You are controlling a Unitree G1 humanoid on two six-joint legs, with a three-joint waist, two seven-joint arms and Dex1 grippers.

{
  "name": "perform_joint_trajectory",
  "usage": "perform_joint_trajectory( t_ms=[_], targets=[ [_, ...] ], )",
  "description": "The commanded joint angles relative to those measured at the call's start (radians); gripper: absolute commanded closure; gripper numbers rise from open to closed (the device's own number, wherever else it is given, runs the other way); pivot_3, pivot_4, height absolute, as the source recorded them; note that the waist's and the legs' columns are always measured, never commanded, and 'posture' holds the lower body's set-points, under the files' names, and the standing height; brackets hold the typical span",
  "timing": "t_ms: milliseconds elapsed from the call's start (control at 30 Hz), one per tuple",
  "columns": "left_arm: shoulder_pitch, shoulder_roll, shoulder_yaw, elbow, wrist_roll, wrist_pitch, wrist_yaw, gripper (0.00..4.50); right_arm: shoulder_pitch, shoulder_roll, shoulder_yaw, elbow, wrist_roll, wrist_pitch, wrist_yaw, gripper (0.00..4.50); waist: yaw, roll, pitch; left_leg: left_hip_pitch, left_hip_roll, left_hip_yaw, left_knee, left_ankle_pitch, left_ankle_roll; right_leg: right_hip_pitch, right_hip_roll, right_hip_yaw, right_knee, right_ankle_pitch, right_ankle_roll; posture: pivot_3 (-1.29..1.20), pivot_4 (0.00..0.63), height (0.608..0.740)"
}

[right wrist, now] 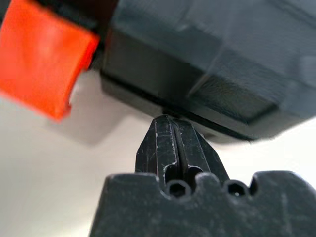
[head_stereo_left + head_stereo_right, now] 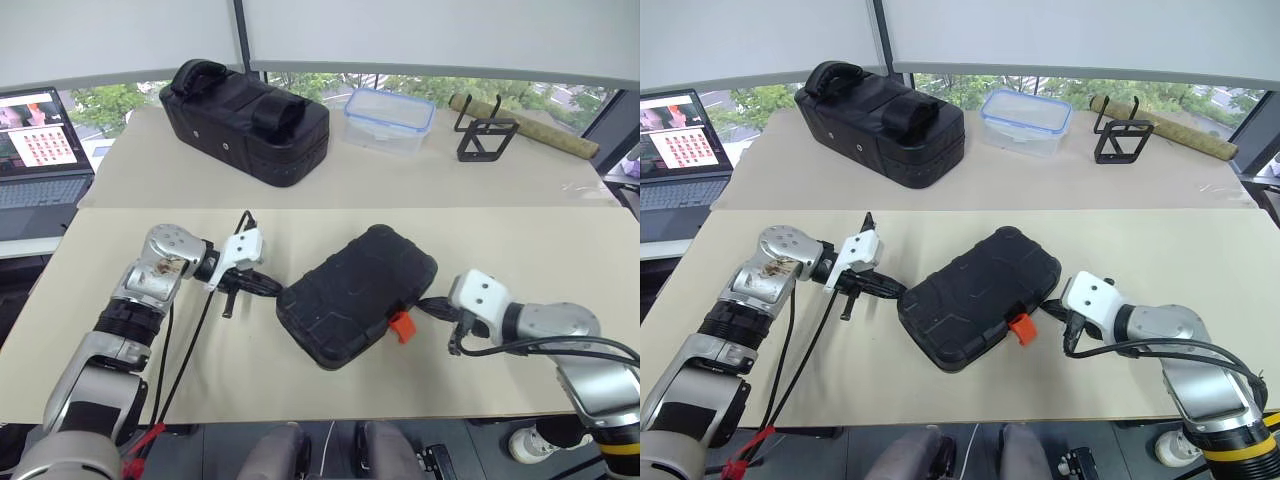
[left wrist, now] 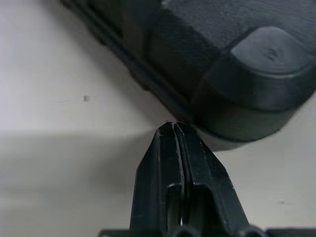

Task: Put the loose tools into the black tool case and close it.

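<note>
Black tool case (image 2: 357, 296) lies shut and flat near the middle of the beige counter (image 2: 300, 390), set at a slant, its small orange latch (image 2: 402, 326) on the edge facing the robot's right side. From the left, the left arm reaches in low with the wrist bent inward, and the left hand (image 2: 274, 287) points across at the case's far left corner, its two black fingers (image 3: 175, 163) pressed together with nothing between them, the tips just at the case's rounded corner. From the right, the right arm comes in with the forearm nearly level, and the right hand (image 2: 428, 304) points toward the case's edge just beside the latch, its fingers (image 1: 173, 143) likewise pinched together on nothing, the tips at the lower rim of the case. Whether either hand's tips actually touch the plastic cannot be told. At the far left a laptop (image 2: 40, 150) stands open; its screen shows a grid of small pictures, too small to read any writing.
</note>
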Motion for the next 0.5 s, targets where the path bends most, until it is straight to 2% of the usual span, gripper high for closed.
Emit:
perform_joint_trajectory(
  t_ms=[33,100,167,333,500],
  targets=[
    [-0.13,-0.068,0.091,-0.183,-0.183,0.267,0.04,4.41,0.048,-0.024,-0.178,-0.105,0.211,0.108,0.081,4.5,0.007,0.0,0.001,0.0,0.0,0.0,0.001,0.0,0.0,0.0,0.001,0.0,0.0,0.0,0.0,0.0,0.15,0.722],
    [-0.135,-0.118,0.058,-0.248,-0.188,0.294,0.062,4.41,0.089,-0.037,-0.233,-0.155,0.293,0.146,0.117,4.5,0.015,0.001,0.001,-0.004,-0.001,-0.002,0.007,0.0,0.002,0.001,0.002,0.001,-0.001,0.001,0.001,0.0,0.15,0.722],
    [-0.118,-0.166,-0.009,-0.254,-0.134,0.23,0.082,4.41,0.113,-0.039,-0.243,-0.185,0.323,0.165,0.118,4.5,0.014,0.003,-0.001,-0.003,-0.001,-0.003,0.009,-0.001,0.003,0.004,0.002,0.002,-0.001,0.001,0.002,0.0,0.15,0.722],
    [-0.107,-0.271,-0.185,-0.114,0.047,0.035,0.151,4.41,0.14,-0.022,-0.182,-0.22,0.3,0.15,0.082,4.5,0.012,0.004,-0.001,0.004,-0.001,-0.001,0.006,-0.001,0.003,0.01,-0.003,0.004,-0.002,0.001,0.002,0.0,0.15,0.722],
    [-0.089,-0.254,-0.317,0.001,0.219,-0.21,0.164,4.41,0.126,0.011,-0.096,-0.209,0.235,0.117,0.021,4.5,0.017,0.005,-0.003,0.006,0.0,-0.001,0.006,-0.001,0.003,0.012,-0.005,0.005,-0.002,0.002,0.002,0.0,0.15,0.722]
  ],
)
